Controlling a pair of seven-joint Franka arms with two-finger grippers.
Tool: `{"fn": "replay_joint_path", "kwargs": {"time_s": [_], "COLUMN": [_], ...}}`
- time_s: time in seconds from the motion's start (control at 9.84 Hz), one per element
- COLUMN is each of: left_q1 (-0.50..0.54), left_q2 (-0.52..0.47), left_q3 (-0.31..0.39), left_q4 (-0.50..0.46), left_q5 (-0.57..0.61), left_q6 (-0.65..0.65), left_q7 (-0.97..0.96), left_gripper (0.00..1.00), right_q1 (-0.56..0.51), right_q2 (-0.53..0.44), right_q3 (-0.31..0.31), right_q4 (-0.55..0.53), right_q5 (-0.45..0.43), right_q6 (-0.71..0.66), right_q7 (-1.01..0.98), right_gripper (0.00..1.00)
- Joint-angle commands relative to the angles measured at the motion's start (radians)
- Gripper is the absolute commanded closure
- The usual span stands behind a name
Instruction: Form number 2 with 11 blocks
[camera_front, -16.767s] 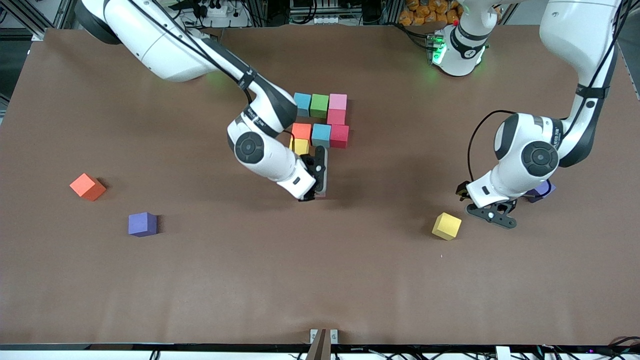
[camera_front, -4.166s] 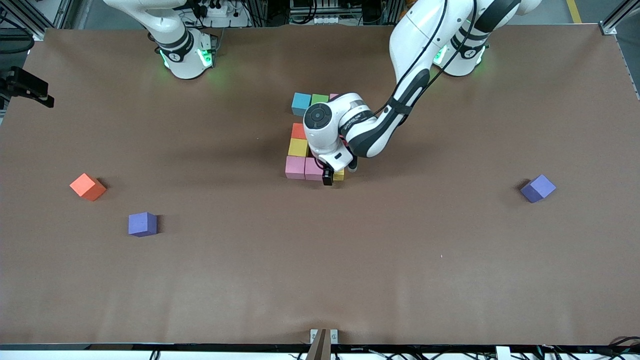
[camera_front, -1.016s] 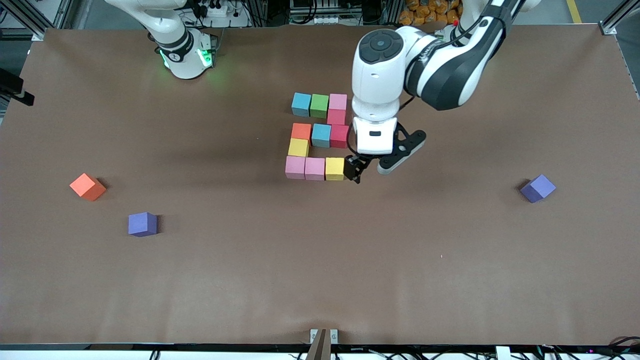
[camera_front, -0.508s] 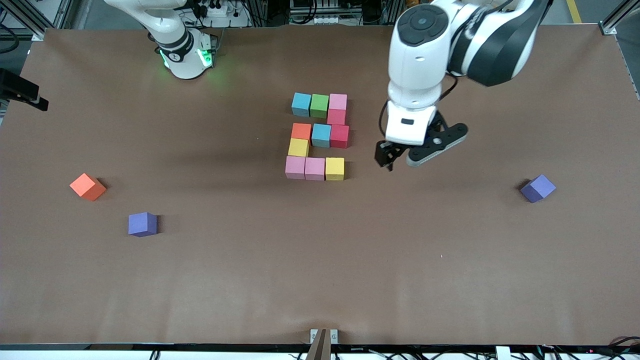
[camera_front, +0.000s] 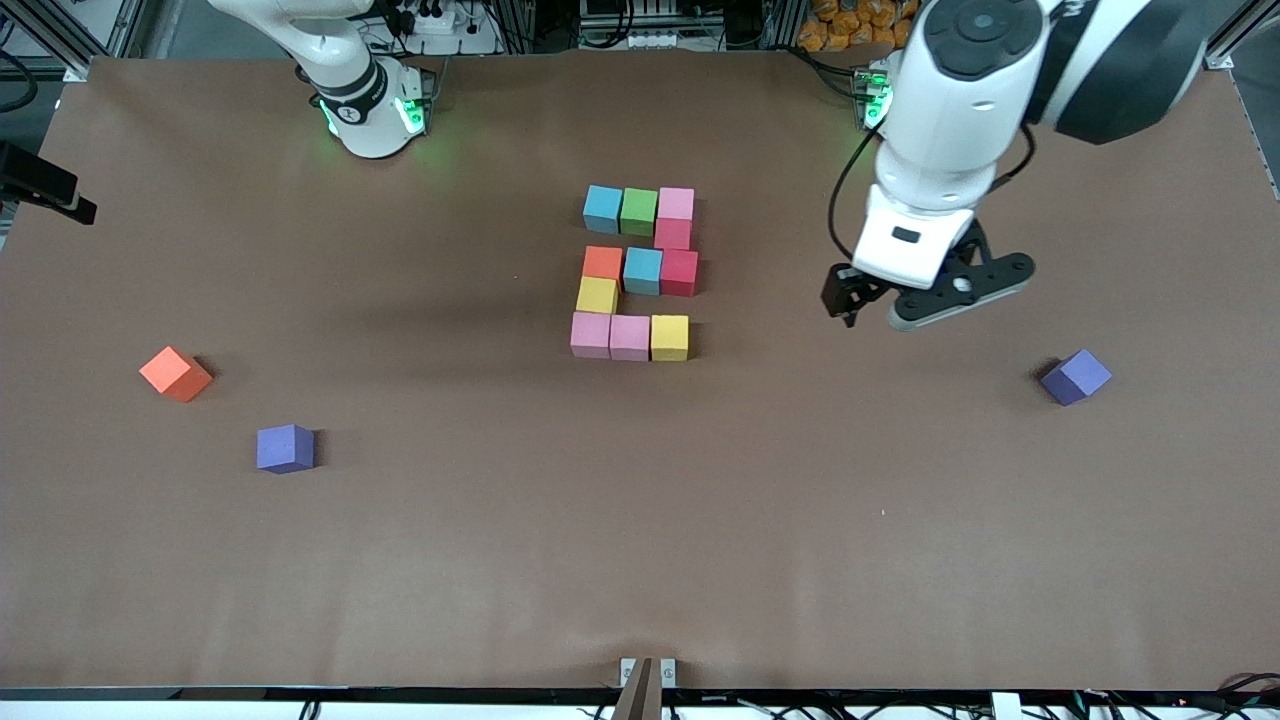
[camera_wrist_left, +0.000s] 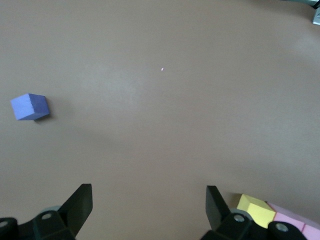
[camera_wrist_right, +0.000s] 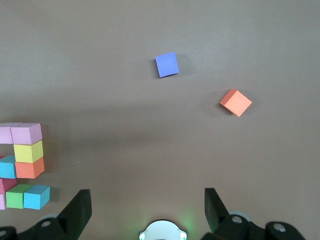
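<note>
Left gripper has pulled up and away from the yellow block since a second ago, now over bare table at center-right of the front frame, jaws released and empty. Number 2 sits at center, upper half of the frame: eleven cubes touching, rows reading blue-green-pink, red, orange-blue-red, yellow, pink-pink-yellow. Looks complete to me; nothing left to place, maybe a slight nudge on the second-row red, which sits a bit askew. Spare orange cube and purple cube lie at lower left, another purple cube at right, all well apart from the digit. Right gripper is partly in view at the left edge of the front frame, jaws spread and empty, its arm waiting near its base.
</note>
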Motion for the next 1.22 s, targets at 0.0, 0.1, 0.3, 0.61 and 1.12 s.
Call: {"fn": "replay_joint_path", "kwargs": {"time_s": [0.0,0.1,0.3,0.61,1.12], "left_q1": [0.023,0.047,0.090,0.118,0.262], "left_q2": [-0.017,-0.017,-0.020,-0.055,-0.124], "left_q3": [-0.001,-0.001,-0.002,0.013,0.042], "left_q4": [0.020,0.024,0.069,0.109,0.101], "left_q5": [-0.013,-0.017,-0.022,-0.010,-0.097], "left_q6": [-0.062,-0.082,-0.151,-0.317,-0.322], "left_q7": [0.166,0.217,0.312,0.421,0.689], "left_gripper": [0.00,0.00,0.00,0.00,0.00], "right_q1": [0.002,0.005,0.005,0.003,0.003], "right_q2": [0.000,0.000,0.000,0.000,0.000], "right_q3": [-0.002,-0.002,0.000,0.000,-0.002], "right_q4": [0.009,0.009,0.009,0.009,0.009], "right_q5": [0.003,0.003,0.003,0.002,0.002], "right_q6": [-0.005,-0.005,-0.005,-0.005,-0.005], "right_q7": [0.015,0.015,0.015,0.017,0.017], "right_gripper": [0.00,0.00,0.00,0.00,0.00]}}
